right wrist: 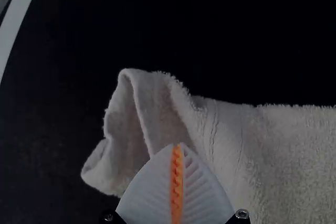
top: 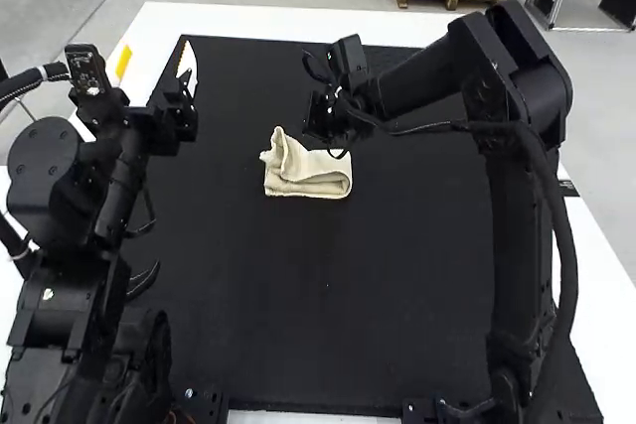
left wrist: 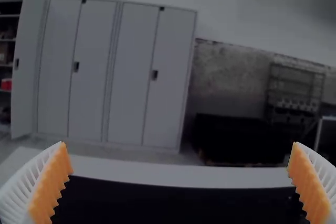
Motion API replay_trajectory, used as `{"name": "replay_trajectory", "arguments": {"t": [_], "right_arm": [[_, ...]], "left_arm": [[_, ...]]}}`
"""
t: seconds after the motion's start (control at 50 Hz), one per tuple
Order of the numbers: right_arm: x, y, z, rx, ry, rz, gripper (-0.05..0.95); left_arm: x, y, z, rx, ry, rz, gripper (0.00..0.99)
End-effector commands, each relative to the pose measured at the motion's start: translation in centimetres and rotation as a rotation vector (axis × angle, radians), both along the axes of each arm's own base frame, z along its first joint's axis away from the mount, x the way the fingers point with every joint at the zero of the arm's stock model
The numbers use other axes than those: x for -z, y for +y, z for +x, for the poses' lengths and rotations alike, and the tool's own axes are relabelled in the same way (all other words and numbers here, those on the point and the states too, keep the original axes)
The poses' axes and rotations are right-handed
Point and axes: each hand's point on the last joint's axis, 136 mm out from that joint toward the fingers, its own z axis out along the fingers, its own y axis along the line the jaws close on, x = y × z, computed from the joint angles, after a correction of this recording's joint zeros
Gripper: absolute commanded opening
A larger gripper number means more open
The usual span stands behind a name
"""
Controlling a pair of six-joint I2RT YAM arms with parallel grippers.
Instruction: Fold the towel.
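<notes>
The cream towel (top: 310, 184) lies folded into a small bundle on the black mat, with a loose flap standing up at its left end. My right gripper (top: 326, 118) is over the towel's far side. In the right wrist view, the right gripper (right wrist: 178, 146) is shut, its orange pads together and no cloth visible between them; its tips overlap the towel (right wrist: 226, 135) beside the raised flap. Off at the mat's far left corner, my left gripper (top: 157, 62) is raised and open. The left gripper (left wrist: 180, 153) has its pads wide apart in the left wrist view.
The black mat (top: 328, 325) covers most of the white table (top: 308, 20), whose pale border shows beyond it. The left arm stands along the left edge; the right arm bends over the table's right half.
</notes>
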Motion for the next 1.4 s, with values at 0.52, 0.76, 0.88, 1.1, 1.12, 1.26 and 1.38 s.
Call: {"name": "replay_trajectory", "arguments": {"t": [0.52, 0.76, 0.88, 1.1, 1.12, 1.26, 1.38], "right_arm": [[2.3, 1.9, -1.9, -0.060, 0.027, -0.015, 0.00], [3.8, 2.6, -2.7, -0.080, 0.044, -0.028, 0.00], [4.1, 2.9, -2.9, -0.086, 0.046, -0.030, 0.00], [5.3, 3.0, -3.2, -0.090, 0.061, -0.044, 0.00], [5.4, 3.0, -3.2, -0.090, 0.062, -0.044, 0.00], [5.6, 3.1, -3.2, -0.094, 0.063, -0.046, 0.00], [5.6, 3.8, -3.5, -0.105, 0.054, -0.040, 0.00]], "left_arm": [[-0.4, -0.1, -0.3, 0.004, -0.020, -0.005, 0.967], [-0.4, -0.1, -0.3, 0.003, -0.019, -0.004, 0.967], [-0.3, -0.1, -0.3, 0.003, -0.017, -0.004, 0.967], [-0.4, -0.1, -0.3, 0.003, -0.019, -0.004, 0.967], [-0.4, -0.1, -0.3, 0.003, -0.019, -0.004, 0.967], [-0.4, -0.1, -0.3, 0.003, -0.019, -0.004, 0.967], [-0.4, -0.1, -0.3, 0.003, -0.017, -0.004, 0.967]]}}
